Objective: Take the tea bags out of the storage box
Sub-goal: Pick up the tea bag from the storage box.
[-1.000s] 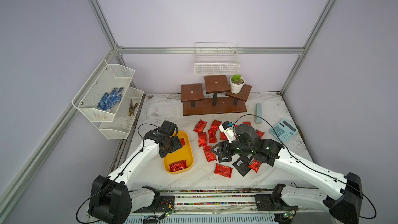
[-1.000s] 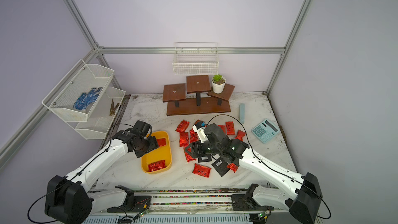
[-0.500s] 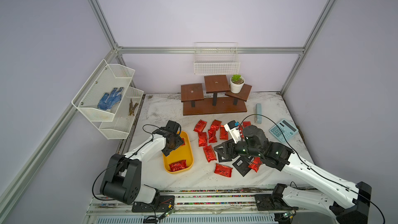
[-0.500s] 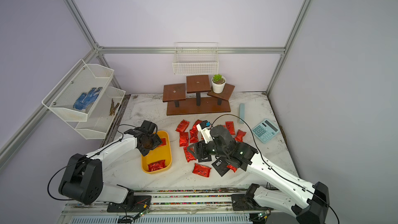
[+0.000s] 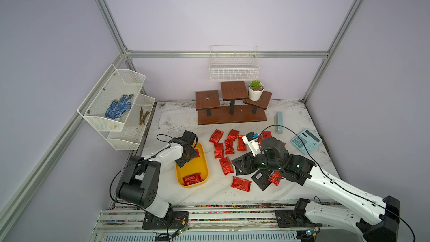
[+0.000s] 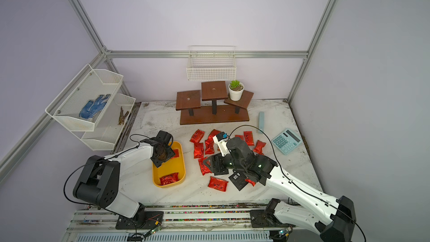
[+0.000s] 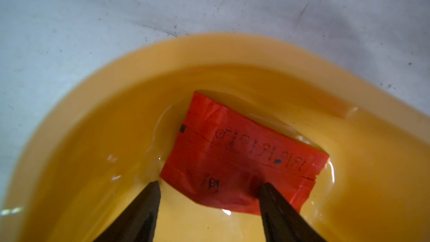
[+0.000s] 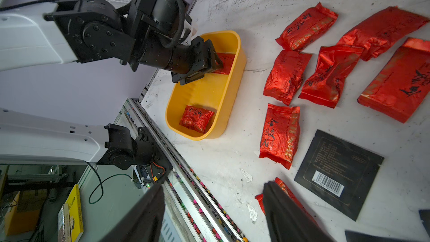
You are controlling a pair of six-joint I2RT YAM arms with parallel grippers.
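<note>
The left pincer (image 7: 210, 183) stood open inside the yellow box (image 7: 93, 112), tips straddling a flat creased red sachet (image 7: 232, 150) at its end nearer the back edge of the desk (image 5: 181, 117); the right pincer (image 8: 214, 186) gaped empty.

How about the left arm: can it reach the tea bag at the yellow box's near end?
Probably yes: the tea bag lies uncovered, and the open left gripper hangs inside the same storage box.

Wooden tiered stand (image 5: 231, 115) at worktop (image 5: 176, 117) back edge, potted plant (image 5: 256, 89) on its right tier; calculator (image 5: 306, 140) near right edge; blue glove (image 5: 119, 108) in wall basket (image 5: 102, 122)
</note>
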